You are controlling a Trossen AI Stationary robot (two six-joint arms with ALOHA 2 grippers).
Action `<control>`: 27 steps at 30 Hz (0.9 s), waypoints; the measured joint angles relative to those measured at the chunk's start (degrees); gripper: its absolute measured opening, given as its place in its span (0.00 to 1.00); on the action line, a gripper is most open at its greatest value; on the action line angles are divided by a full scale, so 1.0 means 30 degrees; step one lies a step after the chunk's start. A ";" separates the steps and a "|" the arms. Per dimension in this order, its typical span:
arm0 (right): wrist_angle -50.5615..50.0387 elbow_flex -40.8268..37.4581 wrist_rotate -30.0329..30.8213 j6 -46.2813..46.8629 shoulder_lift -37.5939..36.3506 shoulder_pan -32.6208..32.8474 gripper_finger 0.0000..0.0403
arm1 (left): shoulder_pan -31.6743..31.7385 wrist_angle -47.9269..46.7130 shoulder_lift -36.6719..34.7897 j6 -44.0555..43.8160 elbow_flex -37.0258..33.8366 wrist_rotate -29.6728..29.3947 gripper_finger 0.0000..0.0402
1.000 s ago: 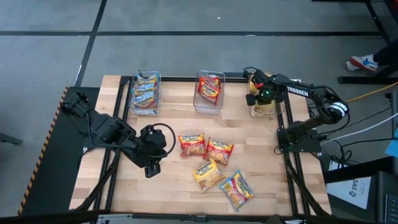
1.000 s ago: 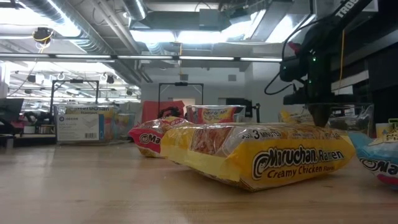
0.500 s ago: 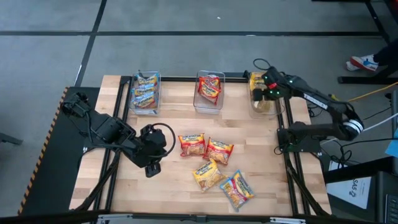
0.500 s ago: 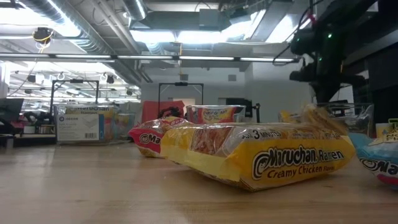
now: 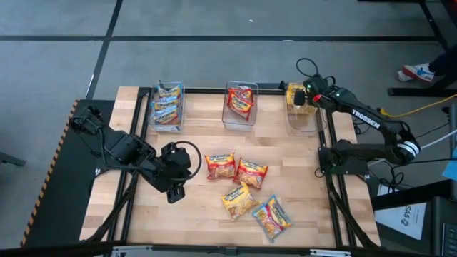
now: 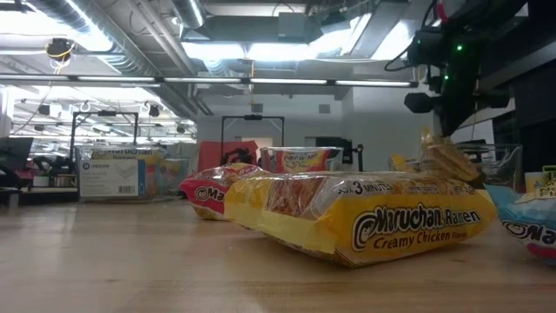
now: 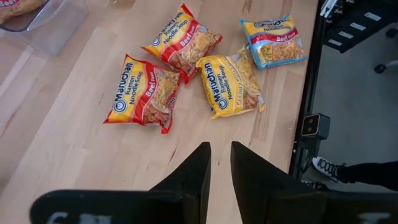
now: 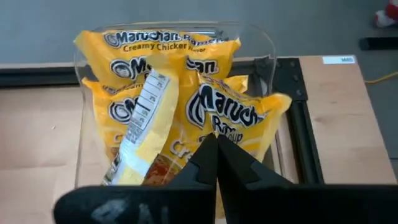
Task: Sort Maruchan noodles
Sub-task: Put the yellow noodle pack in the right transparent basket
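The right gripper (image 8: 216, 163), jaws pressed together on a yellow packet, hangs just above the yellow bin (image 5: 302, 118), where several Creamy Chicken packets (image 8: 233, 118) stand crowded and leaning; one tilts over the rim and, as I judge it, could tip out if brushed. Four loose packets (image 5: 245, 187) lie on the table toward its near edge from that bin: two red Beef, one yellow, one blue. The left gripper (image 7: 220, 163), jaws slightly apart and empty, waits beside them. Three bins stand in all.

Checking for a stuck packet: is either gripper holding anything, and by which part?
Left gripper holds nothing. Right gripper is shut on a yellow packet above the bin; by which part cannot be told.
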 joint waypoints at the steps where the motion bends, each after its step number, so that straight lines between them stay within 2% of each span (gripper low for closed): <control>1: 0.0048 0.0000 -0.0034 0.0356 0.0110 0.0000 0.00 | 0.0000 0.0000 0.0000 -0.0004 0.0000 0.0000 0.14; 7: 0.0852 0.0000 0.0165 0.2248 0.0854 0.0000 0.00 | -0.0007 0.0000 0.0000 -0.0004 0.0000 0.0007 0.14; 27: 0.0774 0.0015 0.0102 0.3821 0.3010 0.0007 0.00 | -0.0007 -0.0015 0.0000 0.0003 0.0000 0.0015 0.14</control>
